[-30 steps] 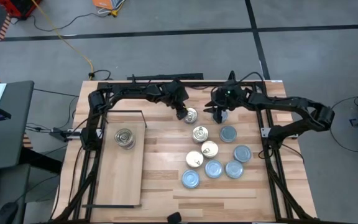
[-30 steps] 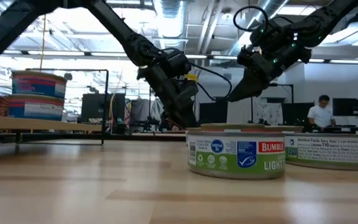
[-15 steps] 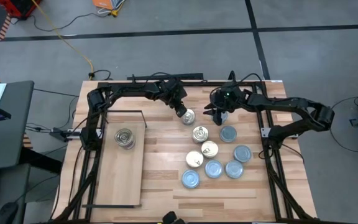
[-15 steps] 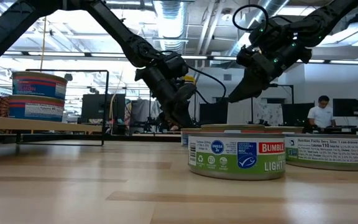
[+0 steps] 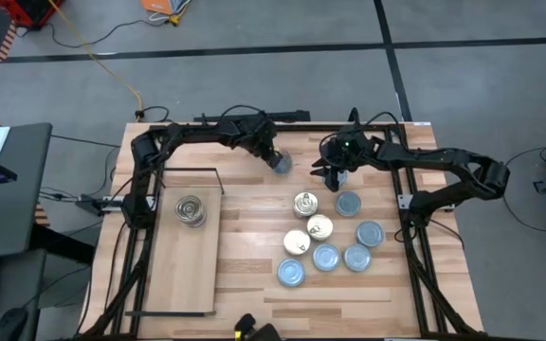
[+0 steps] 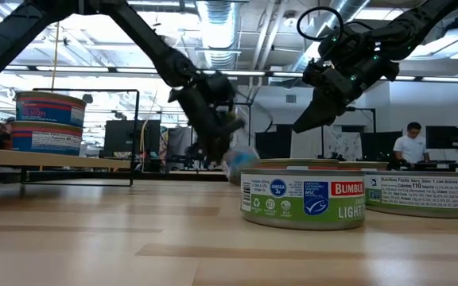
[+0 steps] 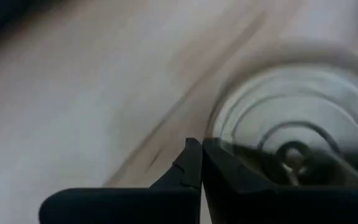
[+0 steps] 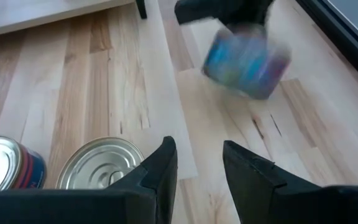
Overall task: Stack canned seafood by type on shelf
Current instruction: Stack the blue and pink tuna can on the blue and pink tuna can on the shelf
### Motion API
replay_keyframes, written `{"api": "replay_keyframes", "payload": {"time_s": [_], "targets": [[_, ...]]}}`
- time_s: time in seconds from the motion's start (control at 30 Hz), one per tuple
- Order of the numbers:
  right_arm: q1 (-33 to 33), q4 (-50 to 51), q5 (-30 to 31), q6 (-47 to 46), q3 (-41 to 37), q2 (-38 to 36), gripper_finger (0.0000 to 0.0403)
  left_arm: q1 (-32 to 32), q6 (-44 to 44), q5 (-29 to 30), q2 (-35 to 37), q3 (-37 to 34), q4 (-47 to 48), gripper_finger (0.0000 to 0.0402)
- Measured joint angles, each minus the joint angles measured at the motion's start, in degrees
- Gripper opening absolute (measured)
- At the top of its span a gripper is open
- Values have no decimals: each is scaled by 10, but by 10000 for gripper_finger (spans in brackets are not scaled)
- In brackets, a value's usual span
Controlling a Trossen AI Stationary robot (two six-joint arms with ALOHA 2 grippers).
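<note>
Overhead, left pincer [image 5: 278, 162] is carrying a blurred tin [image 5: 282, 164] near the bench's [image 5: 245, 275] far edge, apart from the cluster. Level view: tin [image 6: 239, 161] is dangling tilted, off the wood. Left wrist: fingers [image 7: 219, 177] are meeting, tin [image 7: 291, 118] just beyond, so the hold looks thin; better travelling slowly toward the shelf [image 5: 183, 270]. Right wrist: right pincer [image 8: 197, 162] is hanging part-open, holding nothing.
</note>
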State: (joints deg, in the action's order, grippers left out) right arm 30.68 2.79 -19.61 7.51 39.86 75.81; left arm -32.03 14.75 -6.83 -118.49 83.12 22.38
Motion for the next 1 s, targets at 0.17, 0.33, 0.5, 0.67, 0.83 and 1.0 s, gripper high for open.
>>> {"api": "replay_keyframes", "payload": {"time_s": [0.17, 0.33, 0.5, 0.67, 0.83, 1.0], "targets": [[-1, 0, 0, 0, 0, 0, 157, -6, -12, -12, 3, -1, 17, 0], [-2, -2, 0, 0, 0, 0, 157, 12, -64, 10, 22, 1, 22, 0], [-2, -2, 0, 0, 0, 0, 158, 31, -117, 71, 58, 6, 61, 0], [-2, -7, 0, 0, 0, 0, 158, 76, -215, 166, 94, 7, 78, 5], [-2, -15, 4, 0, 0, 0, 158, 125, -286, 292, 93, 7, 74, 67], [-2, -32, 18, 0, 0, 19, 165, 151, -335, 302, 93, 7, 71, 174]]}}
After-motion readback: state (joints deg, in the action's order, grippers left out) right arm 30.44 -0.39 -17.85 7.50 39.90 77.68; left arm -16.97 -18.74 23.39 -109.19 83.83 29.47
